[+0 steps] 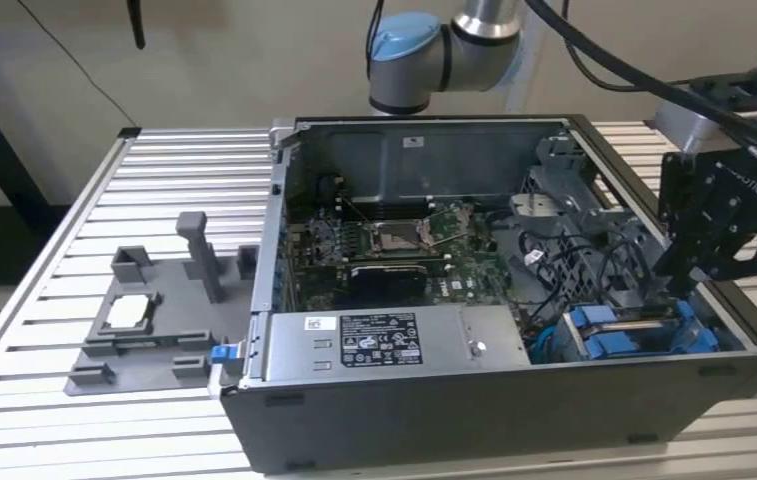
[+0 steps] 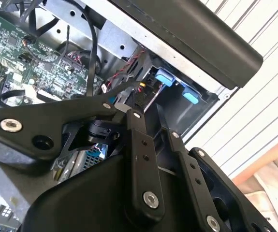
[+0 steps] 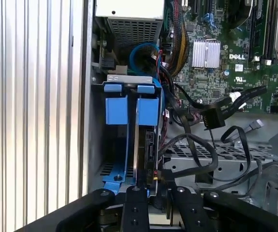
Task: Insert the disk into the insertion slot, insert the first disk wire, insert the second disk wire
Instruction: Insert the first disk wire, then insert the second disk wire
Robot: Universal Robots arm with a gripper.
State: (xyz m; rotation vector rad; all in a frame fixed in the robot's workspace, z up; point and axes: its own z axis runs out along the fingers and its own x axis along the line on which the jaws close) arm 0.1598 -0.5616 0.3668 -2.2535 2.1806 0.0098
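At the case's (image 1: 485,420) corner on the exterior view's right, disk (image 3: 146,145) sits in insertion slot (image 3: 129,78), long axis running straight away from gripper (image 3: 155,191), jaws apparently pinching a black wire plug (image 3: 159,176) at its near end.

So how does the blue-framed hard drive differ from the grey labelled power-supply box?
The blue-framed hard drive stands on edge in the drive bay by the gripper; the power-supply box lies flat, label up, apart from it. The hard drive is slim, blue-tabbed; the power-supply box bulky, grey. Both sit inside the computer case.
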